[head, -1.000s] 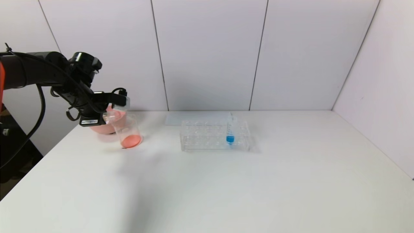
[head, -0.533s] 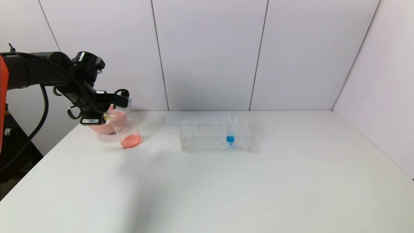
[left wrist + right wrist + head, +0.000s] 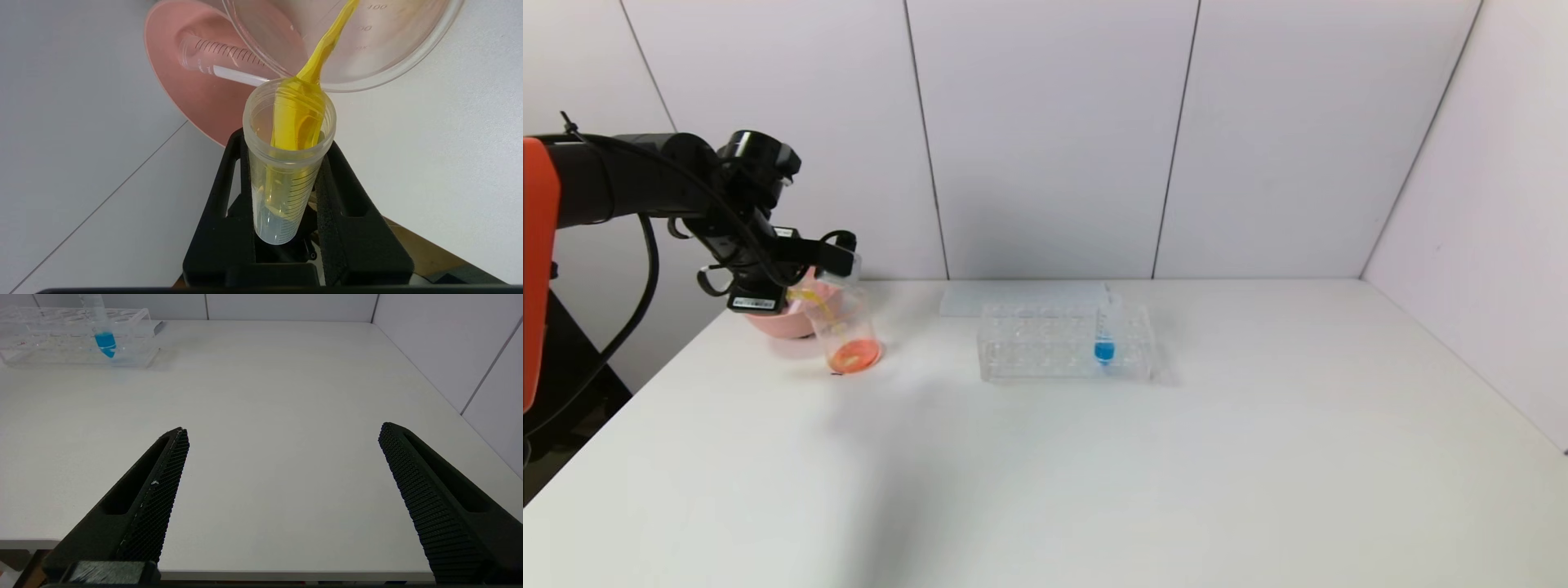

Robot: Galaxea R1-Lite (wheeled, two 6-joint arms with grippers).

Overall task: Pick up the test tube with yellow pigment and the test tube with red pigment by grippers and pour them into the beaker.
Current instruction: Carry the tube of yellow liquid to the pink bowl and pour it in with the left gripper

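My left gripper is shut on the test tube with yellow pigment and holds it tipped, mouth over the beaker's rim. A yellow stream runs from the tube into the beaker, which stands at the table's far left with red-orange liquid at its bottom. The beaker also shows in the left wrist view. No tube with red liquid shows. A clear graduated tube lies in the pink bowl. My right gripper is open and empty over the table's front edge.
The pink bowl stands just behind the beaker. A clear tube rack at mid-table holds a tube with blue liquid. A flat pale sheet lies behind the rack. Walls close the back and right.
My left gripper has shifted a little to the right and tipped the tube further. Yellow liquid now runs into the beaker and marks the red-orange liquid.
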